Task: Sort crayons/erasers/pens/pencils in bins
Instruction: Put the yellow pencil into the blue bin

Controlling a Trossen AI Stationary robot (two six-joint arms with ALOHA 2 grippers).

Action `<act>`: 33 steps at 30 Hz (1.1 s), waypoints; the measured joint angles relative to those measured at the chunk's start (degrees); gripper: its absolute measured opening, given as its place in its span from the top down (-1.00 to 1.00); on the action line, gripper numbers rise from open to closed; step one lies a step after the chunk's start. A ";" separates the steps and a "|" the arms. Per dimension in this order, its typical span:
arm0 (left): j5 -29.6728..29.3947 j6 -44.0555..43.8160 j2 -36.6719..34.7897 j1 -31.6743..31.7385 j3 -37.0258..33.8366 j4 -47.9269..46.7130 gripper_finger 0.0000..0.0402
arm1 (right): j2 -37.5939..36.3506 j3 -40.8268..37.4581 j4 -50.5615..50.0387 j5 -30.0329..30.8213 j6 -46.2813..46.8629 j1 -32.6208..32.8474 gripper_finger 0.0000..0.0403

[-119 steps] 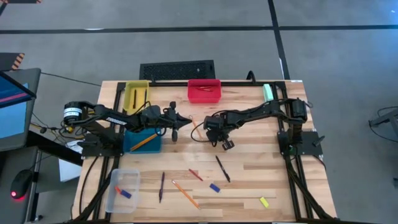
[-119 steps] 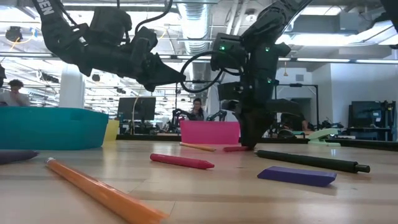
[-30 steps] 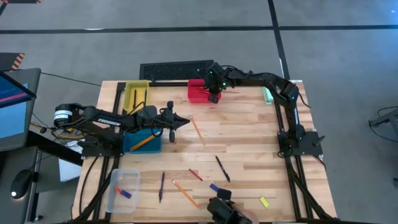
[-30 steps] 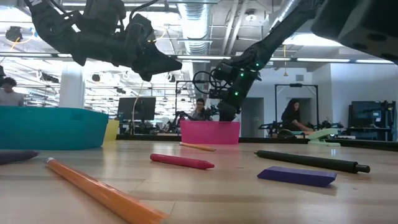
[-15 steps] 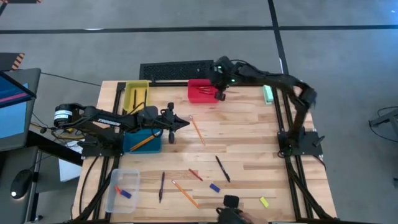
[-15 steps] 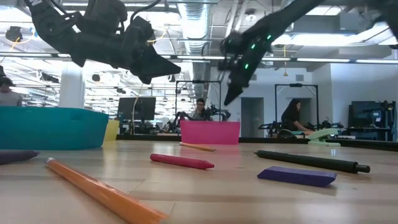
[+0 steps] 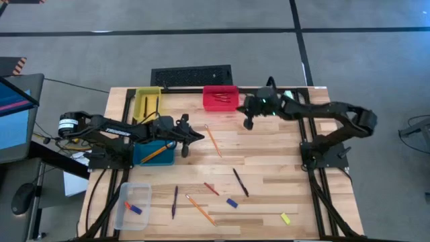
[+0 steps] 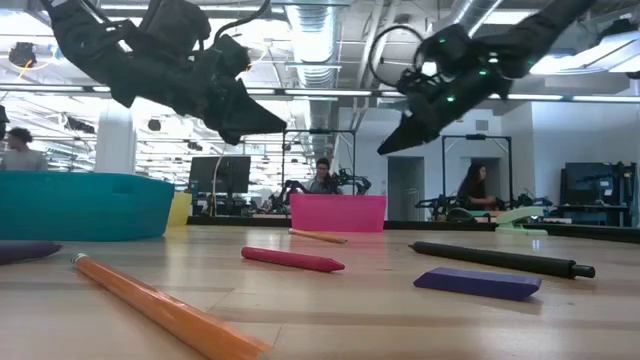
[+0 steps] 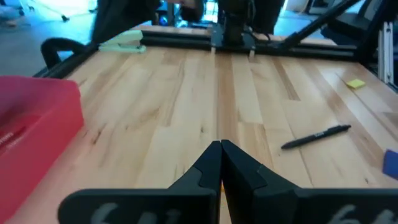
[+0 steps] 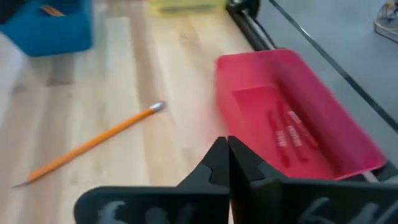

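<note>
From above, the wooden table carries a yellow bin and a red bin along its far edge, a teal bin partly hidden under the left arm, and a clear bin at the near left corner. The right gripper, fingers pressed together and empty, hovers just right of the red bin; the left gripper, likewise clenched on nothing, points at an orange pencil. Pens, crayons and erasers lie scattered near the near edge.

At table level, a red crayon, a black pen and a blue eraser lie close together.

The right wrist view shows crayons inside the red bin, blurred.
</note>
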 joint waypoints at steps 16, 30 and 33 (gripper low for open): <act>-5.58 0.27 0.35 -14.80 14.13 -35.17 1.00 | -6.00 -8.14 3.67 7.89 3.11 13.99 0.98; -19.23 -8.73 7.01 -18.19 25.12 -42.71 0.81 | -6.04 -8.16 3.24 12.40 1.14 19.24 0.98; -18.68 -9.90 10.96 -16.82 28.45 -42.77 0.70 | -6.07 -8.16 3.20 12.44 1.10 19.37 0.98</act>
